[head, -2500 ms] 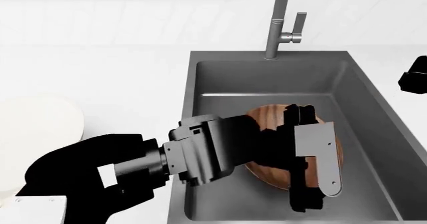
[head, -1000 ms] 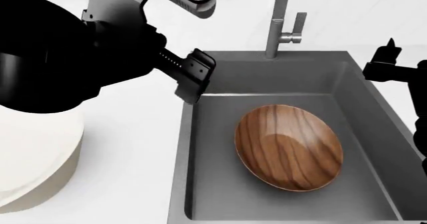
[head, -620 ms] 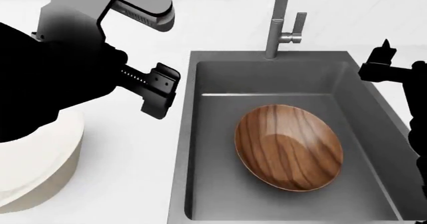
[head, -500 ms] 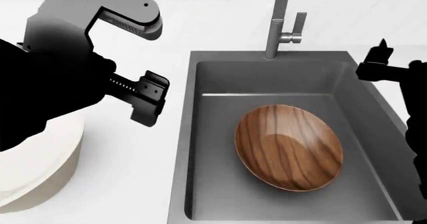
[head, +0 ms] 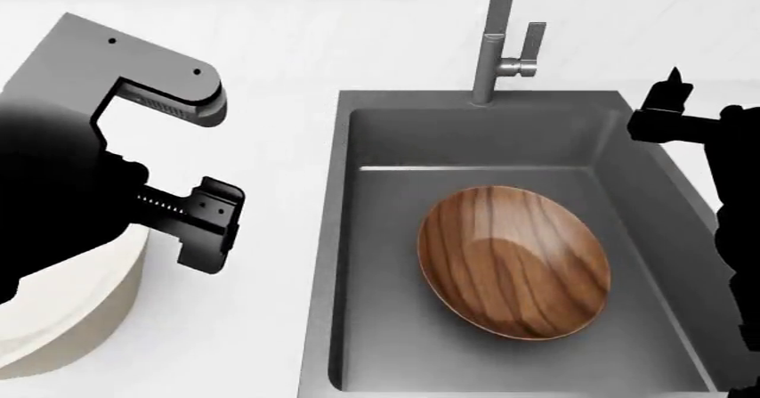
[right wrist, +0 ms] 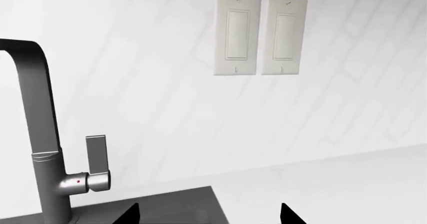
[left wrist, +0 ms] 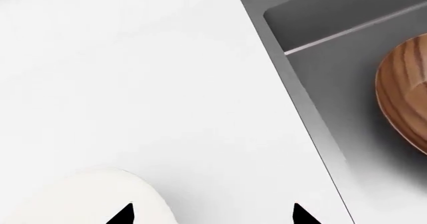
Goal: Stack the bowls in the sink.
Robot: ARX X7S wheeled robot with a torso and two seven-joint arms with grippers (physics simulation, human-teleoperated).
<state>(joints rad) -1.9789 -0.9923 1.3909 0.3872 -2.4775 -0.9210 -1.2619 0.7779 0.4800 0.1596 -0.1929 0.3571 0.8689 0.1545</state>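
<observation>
- You have no readable writing in view
- Your left gripper [head: 196, 224] hangs wide open, empty, beside the cream bowl [head: 60, 318] on the counter [head: 262, 131]; brown bowl [head: 513, 261] lies in the sink [head: 380, 149]
- Your right gripper [right wrist: 208, 215] is spread, empty, near the faucet [head: 505, 33]

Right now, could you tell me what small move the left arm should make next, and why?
Probably lower the open left gripper over the cream bowl, which sits on the counter beside the sink while the brown bowl already lies inside.
</observation>
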